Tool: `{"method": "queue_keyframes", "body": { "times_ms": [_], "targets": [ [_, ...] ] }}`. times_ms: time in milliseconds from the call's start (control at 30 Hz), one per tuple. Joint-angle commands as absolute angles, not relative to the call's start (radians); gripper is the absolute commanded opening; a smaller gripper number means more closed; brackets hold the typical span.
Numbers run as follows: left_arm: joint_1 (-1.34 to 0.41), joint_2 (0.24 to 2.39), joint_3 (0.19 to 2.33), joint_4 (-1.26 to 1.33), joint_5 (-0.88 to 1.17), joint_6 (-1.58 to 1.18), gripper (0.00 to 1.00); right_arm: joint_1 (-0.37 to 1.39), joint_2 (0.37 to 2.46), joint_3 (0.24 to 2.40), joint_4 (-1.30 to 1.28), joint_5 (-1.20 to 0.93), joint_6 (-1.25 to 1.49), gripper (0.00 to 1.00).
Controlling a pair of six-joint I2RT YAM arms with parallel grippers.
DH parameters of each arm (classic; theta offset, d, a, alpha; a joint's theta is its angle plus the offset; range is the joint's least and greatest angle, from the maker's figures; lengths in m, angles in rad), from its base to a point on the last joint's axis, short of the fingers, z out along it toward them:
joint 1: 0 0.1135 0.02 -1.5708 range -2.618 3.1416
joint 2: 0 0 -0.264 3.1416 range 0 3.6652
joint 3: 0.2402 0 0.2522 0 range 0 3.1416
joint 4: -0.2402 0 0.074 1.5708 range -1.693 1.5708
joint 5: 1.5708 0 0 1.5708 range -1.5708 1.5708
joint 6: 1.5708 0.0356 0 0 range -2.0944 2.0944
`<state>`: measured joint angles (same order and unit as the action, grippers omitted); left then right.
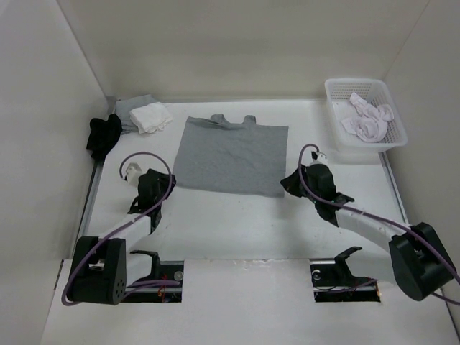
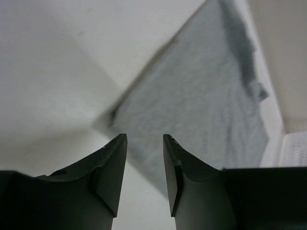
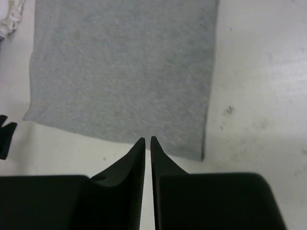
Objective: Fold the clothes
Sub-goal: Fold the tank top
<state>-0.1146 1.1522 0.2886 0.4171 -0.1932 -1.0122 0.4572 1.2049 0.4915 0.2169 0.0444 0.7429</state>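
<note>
Left gripper [image 2: 145,139] fingers apart, nothing between; near-left corner of grey garment [image 1: 230,154] just ahead. Right gripper [image 3: 147,140] fingers almost together, empty, poised at near hem. Garment lies flat at middle of table [image 1: 237,230], between both arms. Risks: nearly closed right claw likely shoves hem instead of pinching, bunching cloth; one-sided pinch skews fold; thin fabric may slip out.

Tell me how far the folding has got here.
Done: the grey garment lies flat as a rectangle on the table; whether any fold is in it I cannot tell. In hand: nothing; the left hand is open, the right hand nearly shut, both empty at its near edge. Left: seemingly most of the folding.
</note>
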Motion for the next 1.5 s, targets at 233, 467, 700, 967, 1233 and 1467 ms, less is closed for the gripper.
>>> {"method": "queue_keyframes", "body": {
  "times_ms": [233,467,700,967,1233,1467],
  "targets": [
    [-0.024,1.239,0.233,0.505,-0.066,-1.029,0.40,0.467,1.068,0.339,0.239,0.115,0.851,0.37],
    [0.004,1.402,0.253,0.633,-0.032,-1.060,0.25,0.473,1.112,0.327,0.186,0.109,0.900,0.45],
    [0.022,1.434,0.236,0.669,-0.006,-1.083,0.07,0.484,1.161,0.325,0.186,0.110,0.946,0.43],
    [0.041,1.425,0.222,0.676,0.025,-1.055,0.06,0.481,1.267,0.344,0.245,0.101,0.986,0.42],
    [0.038,1.486,0.229,0.724,0.049,-1.065,0.04,0.462,1.357,0.362,0.308,0.044,1.003,0.29],
    [0.039,1.474,0.225,0.742,0.057,-1.074,0.01,0.462,1.414,0.385,0.360,0.069,1.012,0.06]
  ]
}}
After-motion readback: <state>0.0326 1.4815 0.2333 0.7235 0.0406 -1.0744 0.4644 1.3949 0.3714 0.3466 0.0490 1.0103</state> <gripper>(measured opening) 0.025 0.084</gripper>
